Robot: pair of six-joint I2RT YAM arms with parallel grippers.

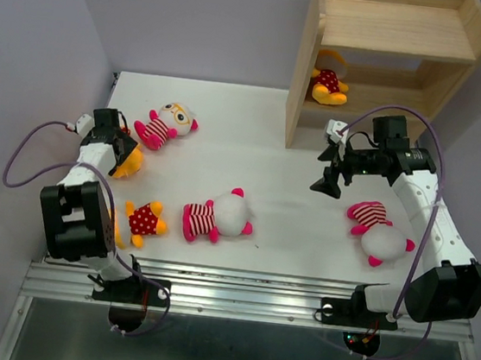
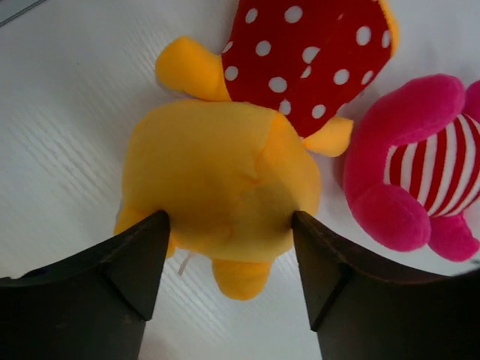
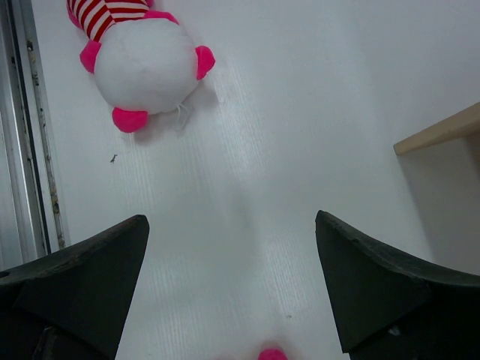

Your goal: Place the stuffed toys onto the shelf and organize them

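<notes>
My left gripper (image 1: pixel 124 155) (image 2: pixel 227 221) is closing on the head of a yellow doll in a red dotted outfit (image 2: pixel 225 172) that lies on the table; both fingers are at its sides. A striped pink doll (image 1: pixel 170 122) (image 2: pixel 420 172) lies right beside it. A second yellow doll (image 1: pixel 142 219) and a striped doll (image 1: pixel 217 215) lie near the front. My right gripper (image 1: pixel 327 179) (image 3: pixel 231 225) is open and empty above bare table, left of another striped doll (image 1: pixel 380 232). The centre striped doll also shows in the right wrist view (image 3: pixel 146 64). The wooden shelf (image 1: pixel 387 40) holds a third yellow doll (image 1: pixel 328 84) on its lower tier.
The shelf's left side panel (image 1: pixel 303 74) stands just behind my right gripper, and its corner shows in the right wrist view (image 3: pixel 442 131). A metal rail (image 1: pixel 245 295) runs along the table's near edge. Purple walls close in on the left and back.
</notes>
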